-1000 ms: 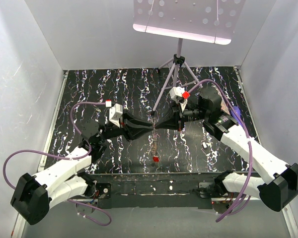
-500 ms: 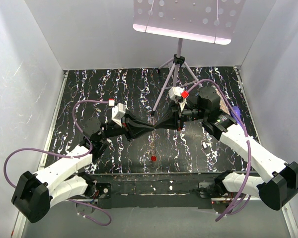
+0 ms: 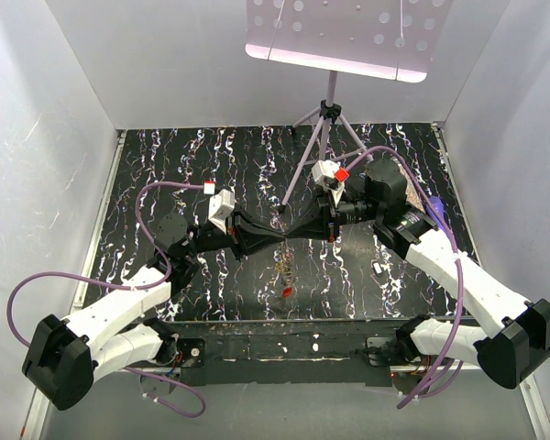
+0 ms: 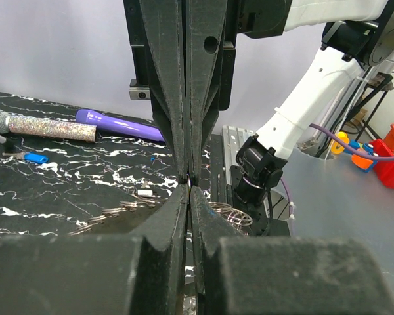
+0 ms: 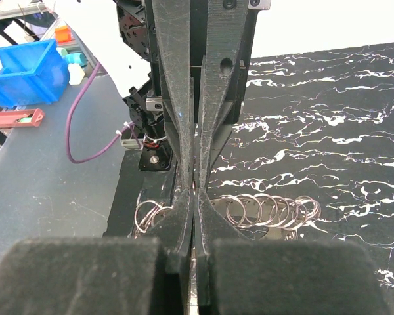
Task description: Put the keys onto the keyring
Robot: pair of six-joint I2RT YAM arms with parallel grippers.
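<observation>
The left tool (image 3: 276, 235) and the right tool (image 3: 288, 233) are both closed, tip to tip at the frame centre. The keyring (image 3: 282, 266) dangles from there, over the tabletop (image 3: 211, 147).

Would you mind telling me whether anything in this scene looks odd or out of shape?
Yes: the thin grey metal keyring is drawn out into a loose spiral of separate loops, hanging below where the left hand and right hand meet.

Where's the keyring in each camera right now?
Top external: keyring dangles as a strand, picture centre.
Left wrist: keyring loops just right of centre.
Right wrist: keyring coils below centre, mostly right.
Shared landmark: left gripper and right gripper tip to tip.
</observation>
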